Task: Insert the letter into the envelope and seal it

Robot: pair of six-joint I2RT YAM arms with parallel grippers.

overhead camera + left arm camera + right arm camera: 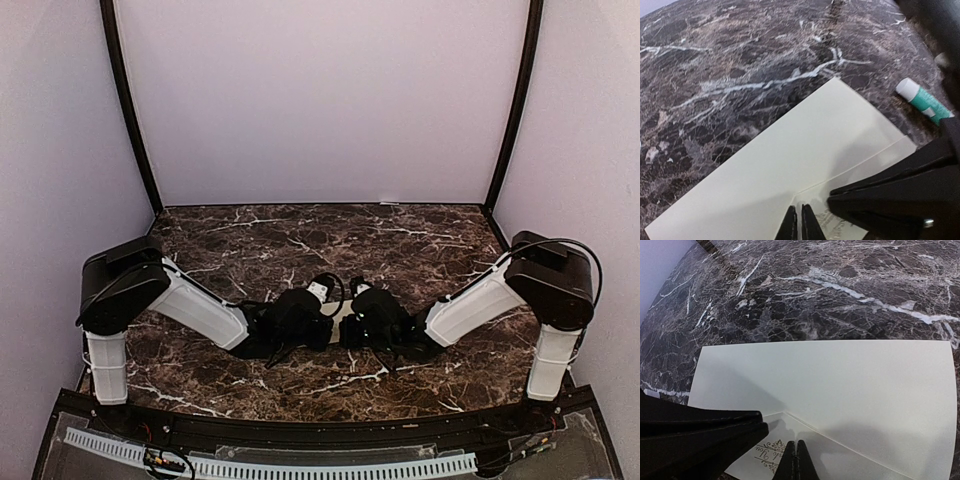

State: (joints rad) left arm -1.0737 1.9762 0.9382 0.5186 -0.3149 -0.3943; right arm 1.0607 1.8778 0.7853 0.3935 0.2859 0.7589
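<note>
The cream envelope (790, 150) lies flat on the marble, its diagonal flap seams showing; it also fills the right wrist view (840, 385). A printed ornament (767, 455) shows on the triangular panel below the seams. My left gripper (799, 207) is shut, its tips resting on that panel. My right gripper (795, 442) is shut and rests on the same panel from the other side. In the top view both grippers (330, 320) (352, 325) meet at the table's middle and cover the envelope except for a sliver (344, 311). The tan letter is not in view.
A glue stick (922, 99) with a white cap and green body lies on the marble just beyond the envelope's corner. Dark marble tabletop (300, 240) stretches behind, with pale walls around it.
</note>
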